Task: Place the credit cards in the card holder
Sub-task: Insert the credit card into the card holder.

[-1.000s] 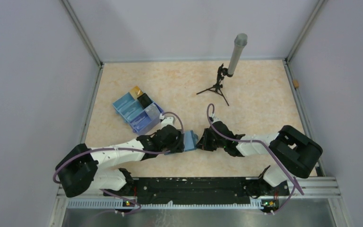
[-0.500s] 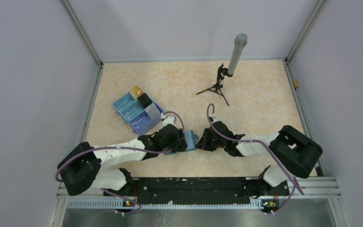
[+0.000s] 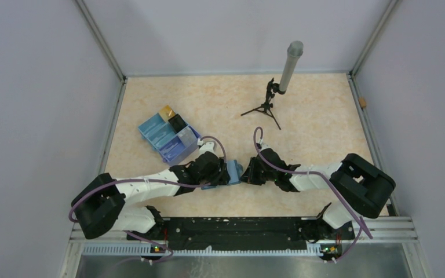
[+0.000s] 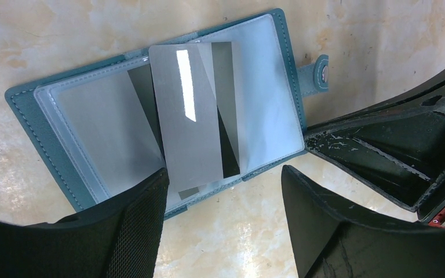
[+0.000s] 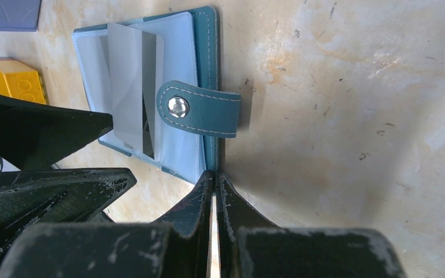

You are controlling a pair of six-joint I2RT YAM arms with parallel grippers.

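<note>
Left gripper [image 4: 223, 174] stands wide, holding nothing, straddling the near edge of the card holder [image 4: 266, 98]. Silvery credit card [image 4: 194, 116] lies skewed across its open sleeves [image 4: 98, 127] — thin, stiff, glossy, prob. slippery on the plastic, so take it by the long edges, not flat. Holder looks soft & floppy; it lies open on the desk [image 4: 382, 46]. Right gripper [image 5: 213, 179] is closed, tips at the cover edge below the clasp [image 5: 200, 109] — pinning or just touching, can't tell.

Card [image 4: 188, 116] on open card holder [image 4: 28, 124], tray box [image 3: 165, 139] behind it to the left
</note>
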